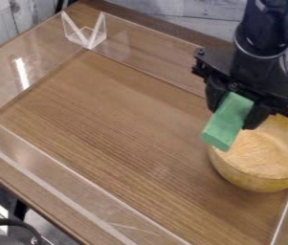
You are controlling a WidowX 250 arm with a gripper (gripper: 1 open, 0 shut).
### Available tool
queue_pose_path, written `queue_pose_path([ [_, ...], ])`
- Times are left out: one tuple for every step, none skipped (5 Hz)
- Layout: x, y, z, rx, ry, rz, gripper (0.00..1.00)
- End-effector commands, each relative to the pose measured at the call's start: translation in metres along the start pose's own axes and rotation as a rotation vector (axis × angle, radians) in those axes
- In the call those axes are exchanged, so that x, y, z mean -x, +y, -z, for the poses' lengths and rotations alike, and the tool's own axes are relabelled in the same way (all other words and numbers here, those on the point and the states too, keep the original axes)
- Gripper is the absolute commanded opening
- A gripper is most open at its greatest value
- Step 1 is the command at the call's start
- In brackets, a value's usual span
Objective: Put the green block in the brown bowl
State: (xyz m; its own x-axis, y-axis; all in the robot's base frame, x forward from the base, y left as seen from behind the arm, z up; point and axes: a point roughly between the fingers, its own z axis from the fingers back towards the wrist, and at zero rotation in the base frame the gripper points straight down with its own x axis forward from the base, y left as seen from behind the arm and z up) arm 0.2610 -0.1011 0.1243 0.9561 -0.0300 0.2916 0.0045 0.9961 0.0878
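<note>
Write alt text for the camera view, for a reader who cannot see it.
A black robot pincer holds a green block, tilted, in the air at the left rim of a light wooden bowl. The bowl sits on a wood-grain table edged by clear plastic walls.

The wide wooden table (95, 124) lies bare across its left and middle, giving open passage there. Clear low walls (32, 167) fence its edges, and a small clear stand (85, 31) sits at the far left corner. At the right, the brown bowl (268, 158) blocks low travel; the end effector (246, 107) with the green block (227, 124) hangs over its near-left rim.
</note>
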Motion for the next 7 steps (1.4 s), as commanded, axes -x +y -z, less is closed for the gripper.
queue_pose_path([
  [-0.008,-0.006,-0.003,0.010,-0.060,-0.030,0.00],
  [-0.006,-0.009,0.001,0.004,-0.085,-0.044,0.00],
  [-0.007,-0.007,0.014,0.009,-0.107,-0.038,0.00],
  [-0.009,-0.005,0.029,0.016,-0.133,-0.029,0.00],
  [-0.012,-0.020,0.027,0.030,-0.151,0.012,0.00],
  [-0.015,-0.034,0.023,0.041,-0.162,0.044,0.00],
  [-0.014,-0.025,0.020,0.025,-0.162,-0.003,0.00],
])
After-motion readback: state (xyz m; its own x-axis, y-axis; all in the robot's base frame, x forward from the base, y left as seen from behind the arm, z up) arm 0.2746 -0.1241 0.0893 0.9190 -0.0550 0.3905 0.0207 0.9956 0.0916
